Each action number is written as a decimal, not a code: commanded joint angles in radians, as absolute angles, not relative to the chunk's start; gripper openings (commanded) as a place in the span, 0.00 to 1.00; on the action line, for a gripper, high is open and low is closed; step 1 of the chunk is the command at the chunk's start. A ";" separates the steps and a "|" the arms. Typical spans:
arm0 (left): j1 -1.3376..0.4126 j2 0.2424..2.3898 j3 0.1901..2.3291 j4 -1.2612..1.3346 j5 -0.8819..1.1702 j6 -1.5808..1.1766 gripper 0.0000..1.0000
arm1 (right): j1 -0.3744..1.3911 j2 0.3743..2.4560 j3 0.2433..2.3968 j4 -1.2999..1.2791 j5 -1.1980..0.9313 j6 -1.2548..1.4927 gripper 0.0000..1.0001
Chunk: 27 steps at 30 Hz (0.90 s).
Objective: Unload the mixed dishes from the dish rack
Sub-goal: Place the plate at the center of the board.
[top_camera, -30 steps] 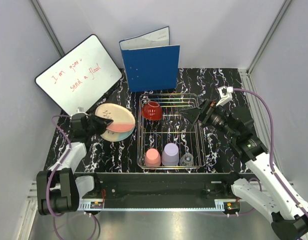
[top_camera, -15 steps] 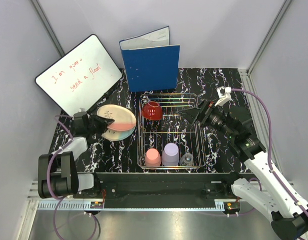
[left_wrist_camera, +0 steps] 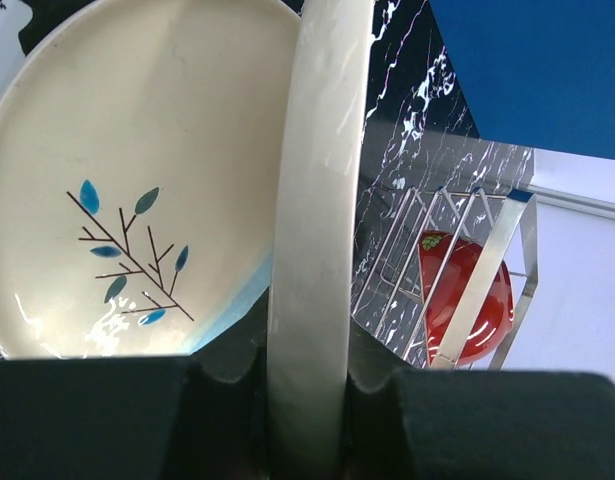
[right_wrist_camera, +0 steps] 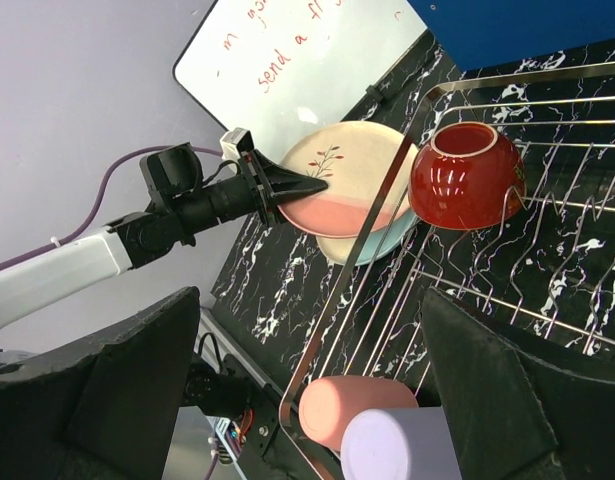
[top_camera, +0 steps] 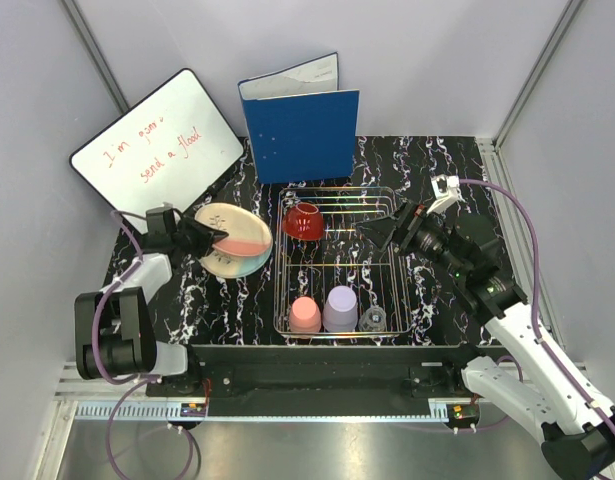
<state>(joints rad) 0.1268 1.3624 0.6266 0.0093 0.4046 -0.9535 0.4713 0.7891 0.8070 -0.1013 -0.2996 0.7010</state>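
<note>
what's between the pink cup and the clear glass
The lavender cup, in the near row of the dish rack; the top external view shows it.

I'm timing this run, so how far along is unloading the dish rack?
The blue plate and pink plate are out, left of the rack; the left gripper grips the pink one's rim. Left in the rack: red bowl, pink cup, lavender cup, glass. The right gripper hangs open above it.

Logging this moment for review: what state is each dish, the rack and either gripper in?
Cream and salmon-pink plate: rim clamped by left gripper, outside the silver wire dish rack.
Cream and pale-blue plate: beneath it, outside rack.
Red bowl: tilted in rack.
Pink cup: in rack.
Lavender cup: in rack.
Small clear glass: in rack.
Right gripper: open, empty.
</note>
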 commanded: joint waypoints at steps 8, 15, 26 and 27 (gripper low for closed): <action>0.075 1.494 0.647 -0.218 0.316 -0.861 0.28 | 0.474 0.790 0.792 -0.038 -0.302 0.699 1.00; 0.064 1.499 0.646 -0.239 0.301 -0.864 0.41 | 0.474 0.792 0.788 -0.035 -0.304 0.698 1.00; 0.066 1.491 0.667 -0.330 0.258 -0.844 0.59 | 0.474 0.795 0.775 -0.023 -0.305 0.703 1.00; 0.063 1.488 0.670 -0.336 0.255 -0.841 0.61 | 0.476 0.795 0.775 -0.023 -0.305 0.703 1.00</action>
